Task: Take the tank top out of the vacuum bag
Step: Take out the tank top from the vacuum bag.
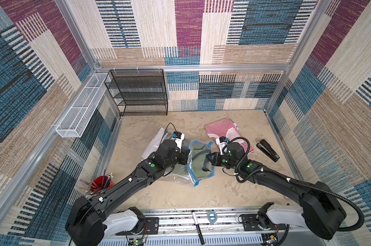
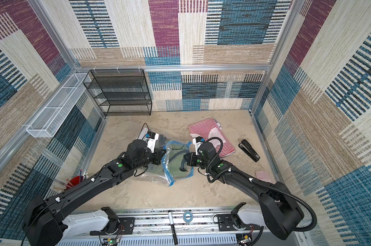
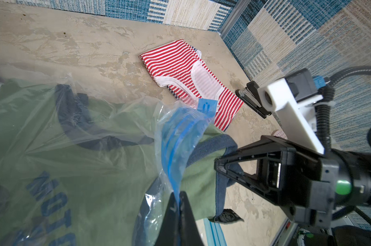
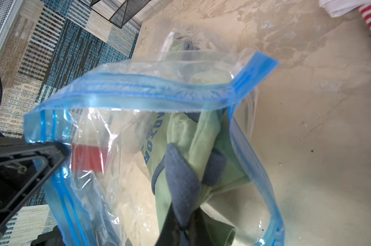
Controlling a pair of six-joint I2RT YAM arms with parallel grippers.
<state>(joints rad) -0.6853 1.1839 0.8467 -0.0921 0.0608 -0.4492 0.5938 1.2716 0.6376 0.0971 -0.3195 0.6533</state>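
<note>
Mid-table, left pincer (image 3: pixel 177 198) clamps the vacuum bag (image 3: pixel 176 132) rim; right pincer (image 4: pixel 183 223) clamps the tank top (image 4: pixel 191 138).

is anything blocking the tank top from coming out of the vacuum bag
Nothing visible does. The vacuum bag gapes open, its zip strip pinched by the left gripper, and the right gripper grips the tank top by its navy trim at the mouth. The striped shirt lies apart, farther back.
</note>
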